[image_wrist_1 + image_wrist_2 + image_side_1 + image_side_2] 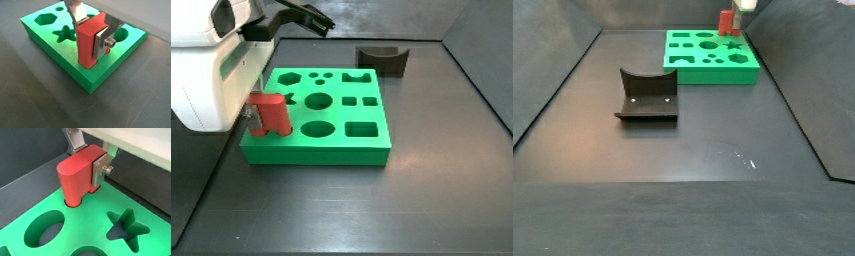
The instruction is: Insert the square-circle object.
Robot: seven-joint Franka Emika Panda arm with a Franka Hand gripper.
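Note:
The square-circle object (89, 47) is a bright red upright peg held between my gripper's (92, 30) silver fingers (105, 42). The gripper is shut on it. The peg's lower end sits in a hole near one corner of the green block (107, 75), and most of its length stands above the block's top. It shows the same way in the closer wrist view (75, 175), with the gripper (89, 159) above the green block (83, 225). In both side views the peg (267, 115) (726, 20) stands at the block's (331, 145) (714, 68) edge. The white wrist body hides most of the gripper in a side view.
The green block has several other shaped holes, among them a star (127, 230) and a round one (43, 228). The dark fixture with a curved notch (382, 60) (647, 95) stands on the floor apart from the block. Dark walls bound the floor.

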